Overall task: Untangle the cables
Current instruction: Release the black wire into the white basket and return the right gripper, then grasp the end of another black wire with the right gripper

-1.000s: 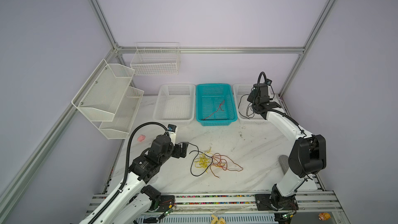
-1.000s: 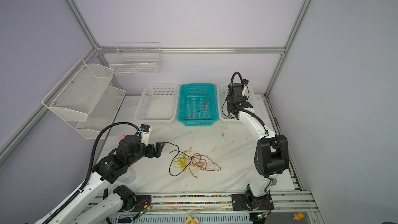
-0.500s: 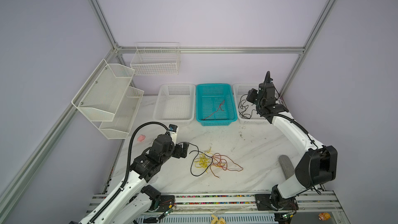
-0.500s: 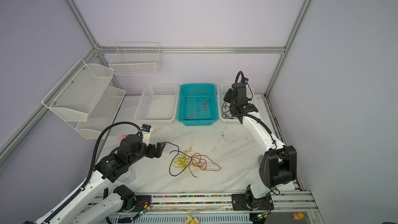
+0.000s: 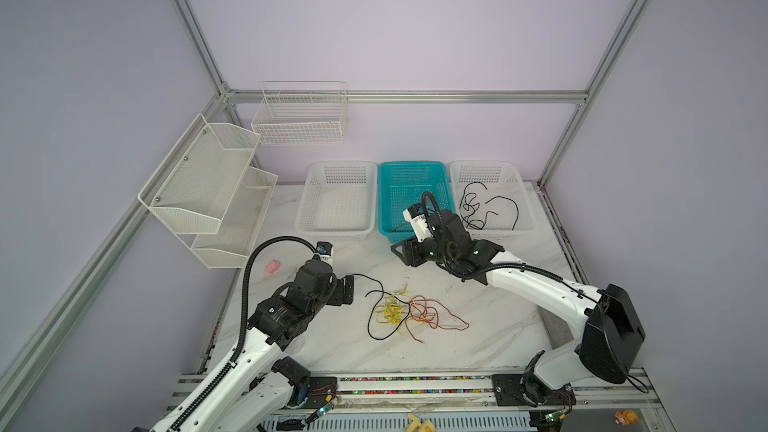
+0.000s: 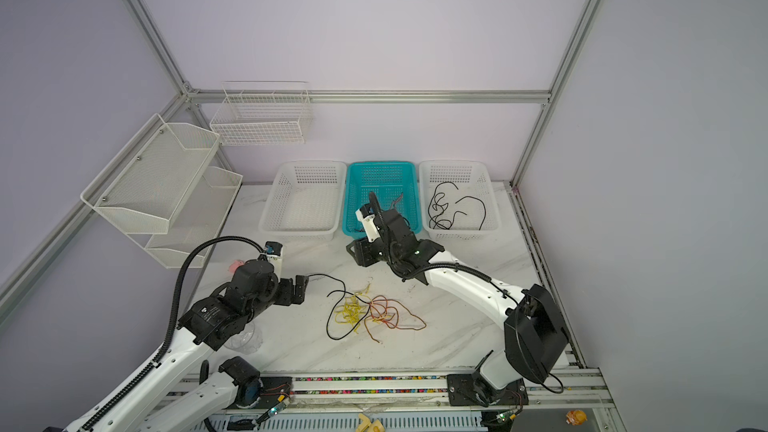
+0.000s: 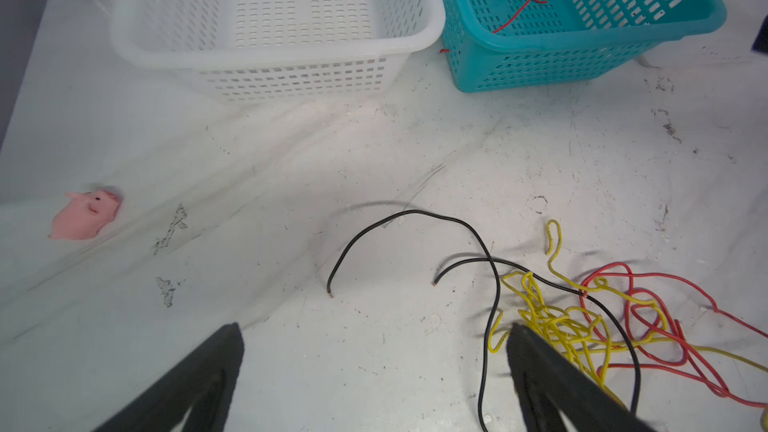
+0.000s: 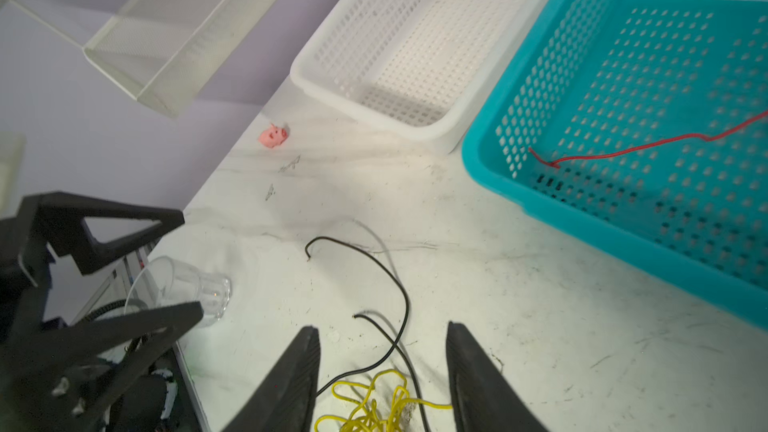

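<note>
— While your wrist views miss it, both top views show a black cable (image 5: 467, 211) coiled in the far-right white basket (image 5: 527, 222).
— The cables (image 5: 409, 313)?
— Black, yellow, red, tangled mid-table. Your left gripper (image 7: 374, 328) gapes wide, right gripper (image 8: 382, 330) half-spread; both empty.

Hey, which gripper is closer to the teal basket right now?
Right. The right gripper hovers just in front of the near wall of the teal basket. The left gripper is farther off, toward the table's left, by the black cable.

Cable tangle (image 5: 409, 313) at centre of table (image 5: 490, 351) — behind it, a row: left basket (image 5: 305, 209), middle basket (image 5: 411, 164) holding one cable (image 8: 685, 137), right basket (image 5: 484, 162) holding another cable (image 5: 471, 211) — toy pig (image 5: 272, 266) far left.
</note>
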Motion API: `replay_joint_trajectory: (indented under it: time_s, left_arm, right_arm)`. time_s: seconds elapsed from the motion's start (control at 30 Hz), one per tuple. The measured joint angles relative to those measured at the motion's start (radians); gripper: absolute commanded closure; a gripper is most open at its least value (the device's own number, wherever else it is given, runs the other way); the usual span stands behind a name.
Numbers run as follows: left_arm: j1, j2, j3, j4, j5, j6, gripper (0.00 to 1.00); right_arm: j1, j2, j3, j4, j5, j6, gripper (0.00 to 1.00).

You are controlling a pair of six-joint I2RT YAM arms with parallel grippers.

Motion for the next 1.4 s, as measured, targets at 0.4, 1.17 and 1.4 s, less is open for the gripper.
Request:
replay_joint_trajectory:
  time_s: [0.4,1.17,1.4]
  left_arm:
    - [0.001,-0.148,0.000,-0.009,-0.140,-0.043,0.00]
    - [0.001,-0.137,0.000,-0.005,-0.161,-0.043,0.00]
    - [0.001,-0.129,0.000,-0.005,-0.161,-0.042,0.00]
  right_arm:
    - [0.212,0.359,0.086,0.024,0.148,-0.135,0.45]
    - [0.231,0.601,0.236,0.157,0.402,-0.222,0.55]
    - [0.231,0.629,0.251,0.167,0.403,-0.251,0.95]
